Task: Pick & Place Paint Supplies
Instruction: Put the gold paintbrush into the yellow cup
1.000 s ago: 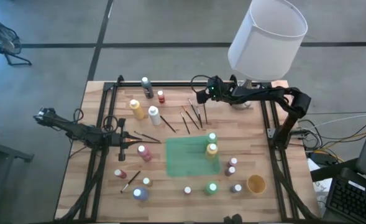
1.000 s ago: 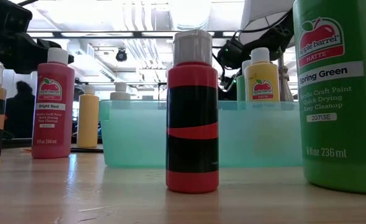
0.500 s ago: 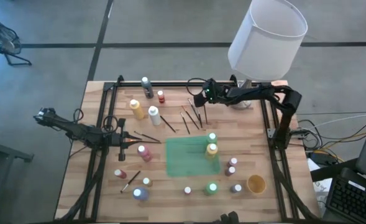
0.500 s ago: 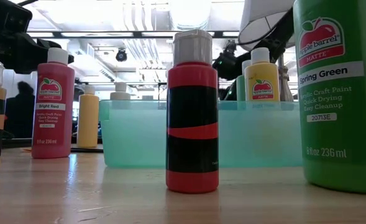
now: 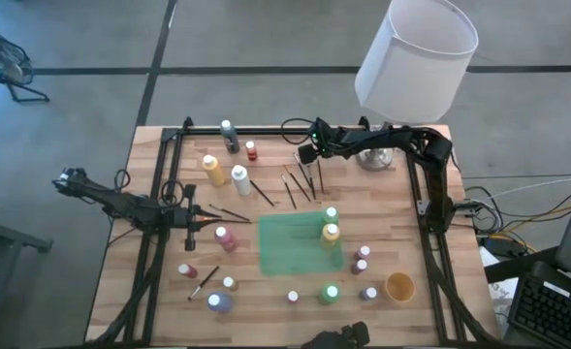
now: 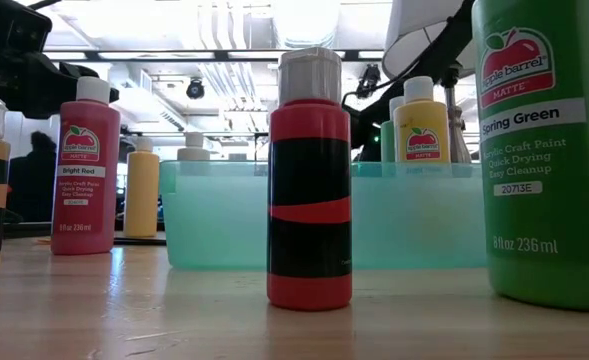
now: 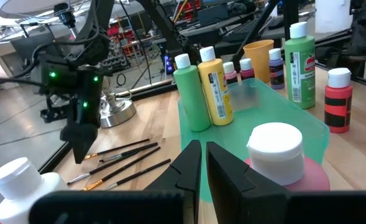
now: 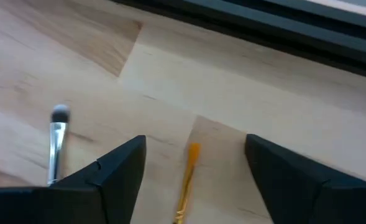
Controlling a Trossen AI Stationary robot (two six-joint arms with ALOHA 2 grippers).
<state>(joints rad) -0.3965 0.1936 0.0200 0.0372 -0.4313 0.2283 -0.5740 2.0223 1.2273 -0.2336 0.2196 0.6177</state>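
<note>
Several thin dark-handled brushes [image 5: 300, 182] lie flat on the wooden table, far of the green tray [image 5: 283, 250]. My right gripper [image 5: 309, 155] is open and points down over their far ends. In its wrist view [image 8: 195, 146] an orange-tipped brush [image 8: 186, 180] lies below the gap between its fingers and a silver-ferruled brush [image 8: 57, 140] lies off to one side; it touches neither. A green bottle [image 5: 331, 214] and a yellow bottle [image 5: 331, 233] stand in the tray. My left gripper [image 5: 201, 225] is shut and empty beside a red bottle [image 5: 225, 237].
Paint bottles stand scattered around the tray: yellow [image 5: 211, 169] and white [image 5: 239, 178] at far left, and several near the front edge [image 5: 330, 292]. A tan cup [image 5: 399, 286] stands at near right. A lamp with a white shade [image 5: 416, 58] stands behind my right arm.
My right gripper has come down over the far ends of the brushes. It has stayed open.
</note>
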